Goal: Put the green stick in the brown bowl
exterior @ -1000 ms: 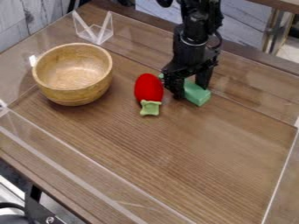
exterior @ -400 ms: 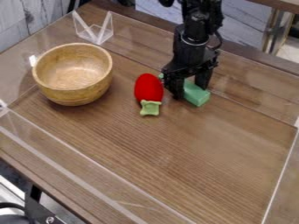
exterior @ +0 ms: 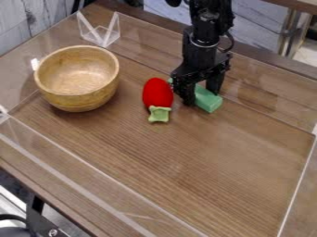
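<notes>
Gripper pointing straight down, fingers partly open astride the green stick on the wooden surface, firm grip not discernible, brown bowl well apart, red strawberry toy between them.

Brown bowl, left of frame: pale wood, grain visible, smooth satin sheen inside. Table: dark wood-grain surface, faint glossy reflections. Clear glossy plastic walls edge it. Green stick, right of centre: matt, looks like painted wood or plastic. Red strawberry toy: soft-looking, matt. Gripper: black, matt, hard plastic or metal.
</notes>
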`<state>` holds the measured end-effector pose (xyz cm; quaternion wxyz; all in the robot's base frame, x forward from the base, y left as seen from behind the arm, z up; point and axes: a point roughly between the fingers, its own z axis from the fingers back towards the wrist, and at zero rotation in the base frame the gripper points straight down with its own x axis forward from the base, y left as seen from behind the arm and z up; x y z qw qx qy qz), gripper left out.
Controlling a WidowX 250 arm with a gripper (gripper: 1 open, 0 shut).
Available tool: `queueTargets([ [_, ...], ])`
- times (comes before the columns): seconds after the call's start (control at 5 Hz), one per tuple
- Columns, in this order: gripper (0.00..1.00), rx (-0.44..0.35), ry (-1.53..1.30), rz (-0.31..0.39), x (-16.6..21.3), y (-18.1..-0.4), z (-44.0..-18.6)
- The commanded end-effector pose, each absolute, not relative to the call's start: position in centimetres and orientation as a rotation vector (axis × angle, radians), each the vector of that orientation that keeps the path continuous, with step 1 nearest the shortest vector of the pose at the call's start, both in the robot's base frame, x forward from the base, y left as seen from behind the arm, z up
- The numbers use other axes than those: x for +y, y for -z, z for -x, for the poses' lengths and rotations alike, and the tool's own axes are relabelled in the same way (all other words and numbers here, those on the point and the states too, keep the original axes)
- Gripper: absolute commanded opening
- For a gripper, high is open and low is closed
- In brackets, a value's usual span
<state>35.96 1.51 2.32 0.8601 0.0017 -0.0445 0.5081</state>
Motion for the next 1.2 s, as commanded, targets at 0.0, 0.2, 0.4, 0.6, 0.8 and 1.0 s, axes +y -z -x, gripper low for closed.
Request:
queueTargets([
  [0.0,0.00,-0.121,-1.047,0.023,2.0,-4.4,-36.4],
  [0.2,0.00,-0.111,-1.049,0.036,2.1,-5.3,-36.4],
  [0.4,0.00,-0.097,-1.053,0.071,2.4,-7.0,-36.4],
  [0.6,0.00,-0.086,-1.059,0.122,2.7,-9.3,-36.5],
  [0.8,0.00,-0.072,-1.069,0.195,3.5,-12.5,-36.5],
  [1.0,0.00,-0.058,-1.087,0.256,4.6,-15.4,-36.4],
])
